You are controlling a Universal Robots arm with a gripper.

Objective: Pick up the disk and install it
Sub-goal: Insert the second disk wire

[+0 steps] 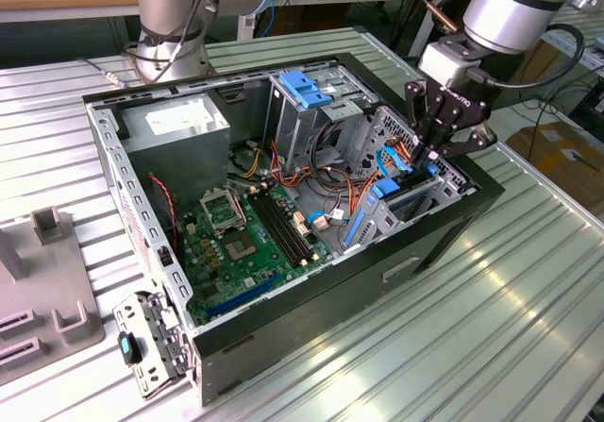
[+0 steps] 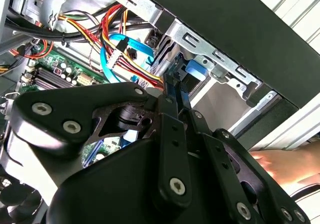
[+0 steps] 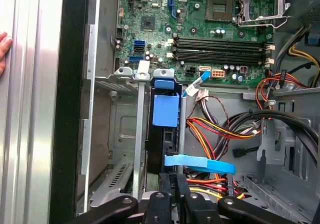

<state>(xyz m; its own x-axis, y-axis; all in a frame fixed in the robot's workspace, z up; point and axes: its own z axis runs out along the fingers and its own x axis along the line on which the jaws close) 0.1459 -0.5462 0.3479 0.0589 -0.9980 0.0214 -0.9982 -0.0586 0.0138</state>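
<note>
Black end effector [image 1: 436, 148] fingers [image 2: 176, 91] are closed together at the disk [image 3: 165, 134], seated edge-up in the drive bay [image 3: 125, 134] at the computer case's [image 1: 311, 323] right in the exterior view. First wrist view adds a hand [image 3: 4, 51] (resting on the tabletop [image 1: 491, 346]).

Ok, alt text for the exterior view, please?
A black end effector reaches into the drive bay at the exterior view's right of an open black computer case on a ribbed metal table. Its green motherboard and grey power supply box lie exposed.
</note>
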